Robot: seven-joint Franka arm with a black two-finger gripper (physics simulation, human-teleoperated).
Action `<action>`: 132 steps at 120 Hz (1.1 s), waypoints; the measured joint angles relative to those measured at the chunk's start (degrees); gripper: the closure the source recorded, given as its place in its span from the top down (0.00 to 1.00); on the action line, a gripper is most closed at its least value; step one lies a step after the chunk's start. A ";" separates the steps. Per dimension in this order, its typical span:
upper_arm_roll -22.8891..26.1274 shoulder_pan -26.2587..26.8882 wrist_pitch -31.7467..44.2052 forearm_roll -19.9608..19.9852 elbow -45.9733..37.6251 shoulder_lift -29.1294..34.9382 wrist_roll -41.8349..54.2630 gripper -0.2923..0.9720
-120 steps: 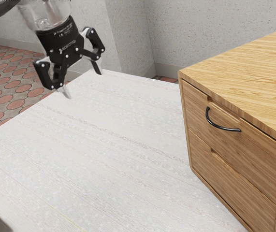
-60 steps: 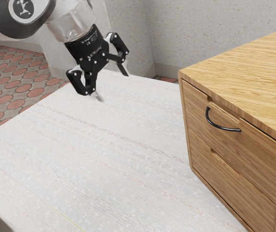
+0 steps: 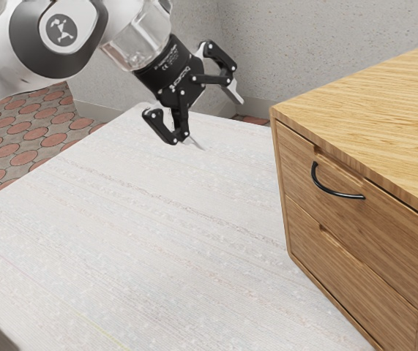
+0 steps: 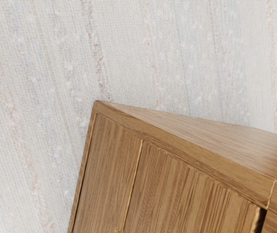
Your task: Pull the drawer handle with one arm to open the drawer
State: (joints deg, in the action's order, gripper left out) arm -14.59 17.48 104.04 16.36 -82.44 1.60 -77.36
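- The pale surface (image 3: 157,241) runs bare across the foreground, with a wooden cabinet (image 3: 384,110) standing on it at the exterior view's right.
- The top drawer (image 3: 384,227) sits flush with the cabinet's front, not yet pulled; a lower drawer (image 3: 355,281) below it looks equally shut.
- The drawer handle (image 3: 333,186), a black bowed bar, is mounted near the top drawer's upper edge, its long axis running level along the drawer front.
- From the handle, the tool (image 3: 217,122) lies toward the exterior view's left, higher and farther back, well apart from the cabinet. The reach ahead therefore looks to be toward the exterior view's right and downward, to the drawer front.
- The tool's two fingers are spread wide, with nothing between them and nothing touching them. It hangs above the surface, its open mouth angled toward the cabinet.
- In the wrist view, the cabinet's corner (image 4: 177,184) and the surface (image 4: 128,48) lie ahead of the hand.
- The single white arm (image 3: 55,33) enters from the upper left, with a tiled floor (image 3: 18,139) beyond the surface's far edge.
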 joint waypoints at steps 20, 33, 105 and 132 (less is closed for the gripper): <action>1.60 -1.41 1.75 0.03 1.06 -3.94 1.41 0.74; 3.99 -1.96 2.43 -0.53 1.42 -3.16 2.02 0.74; 8.99 5.81 1.61 -4.92 0.87 -2.48 3.05 0.69; 8.90 7.90 1.24 -5.37 -1.47 0.18 2.88 0.68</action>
State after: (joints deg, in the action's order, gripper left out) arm -5.69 25.38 105.28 10.98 -83.91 1.78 -74.48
